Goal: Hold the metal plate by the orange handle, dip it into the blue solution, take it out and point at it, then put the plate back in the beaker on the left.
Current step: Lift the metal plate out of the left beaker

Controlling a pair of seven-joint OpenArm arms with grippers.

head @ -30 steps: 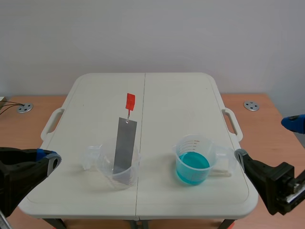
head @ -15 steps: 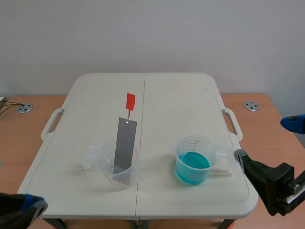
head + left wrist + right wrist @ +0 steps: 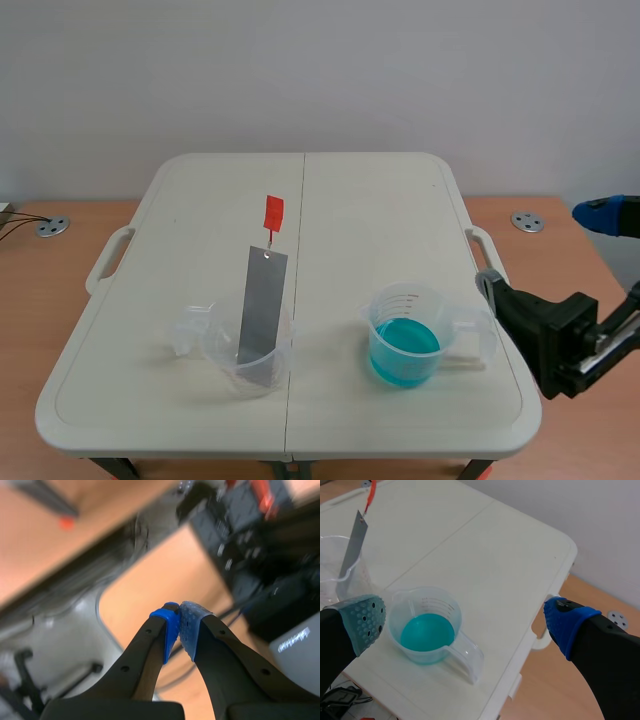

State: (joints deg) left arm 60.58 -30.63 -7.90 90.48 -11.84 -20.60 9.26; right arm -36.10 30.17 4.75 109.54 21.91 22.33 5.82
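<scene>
On table, near front edge, two beakers stand well apart.

Item 1: clear beaker, on the left arm's side. Holds the metal plate, which stands steeply in it, lower end inside, upper end leaning away from the robot, well above the rim. Orange handle is fixed to the plate's top end, free of any grip.

Item 2: measuring beaker, clear, with handle turned toward the right arm. Holds blue solution, filling the lower part.

Item 3: right gripper. Jaws wide apart, holding nothing. Positioned at the table's right edge, just beside item 2. From its own camera the measuring beaker sits below and between the fingers, nearer the grey-green pad; the blue pad hangs past the table's edge.

Item 4: left gripper. Jaws together, blue pads touching, nothing between them. Surroundings in its camera are blurred.

Item 5: two round metal discs on the wooden desk top, one at each side of the table.
</scene>
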